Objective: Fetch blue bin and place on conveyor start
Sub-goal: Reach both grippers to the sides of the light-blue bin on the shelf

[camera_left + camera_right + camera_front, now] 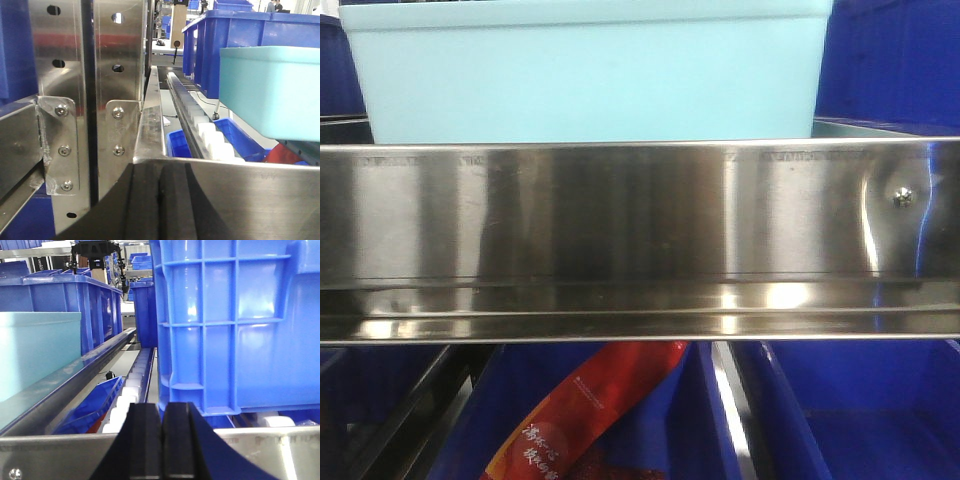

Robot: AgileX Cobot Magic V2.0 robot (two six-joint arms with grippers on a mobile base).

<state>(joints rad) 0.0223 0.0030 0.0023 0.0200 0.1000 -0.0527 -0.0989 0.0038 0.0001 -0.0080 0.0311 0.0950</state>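
Low in each wrist view, the left hand (159, 175) and right hand (161, 412) each hold two black fingers pressed together, level with the steel shelf rail (640, 240). Beyond it one blue bin (585, 75) sits between dark blue bins (235, 325); only wrist views show the white roller track (210, 137).

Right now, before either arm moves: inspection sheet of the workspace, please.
Surface: stainless shelf rail spans the front; conveyor start not in view.
Job's things: blue bin upright on the shelf behind the rail, not gripped.
Clutter: red packet in a lower dark blue bin.
Grippers: left gripper and right gripper both shut, empty, apart from the blue bin.
Cables: possibly a thin dark cable beside the roller track.
Surroundings: ribbed dark blue bins on either side; steel upright close to the left gripper.
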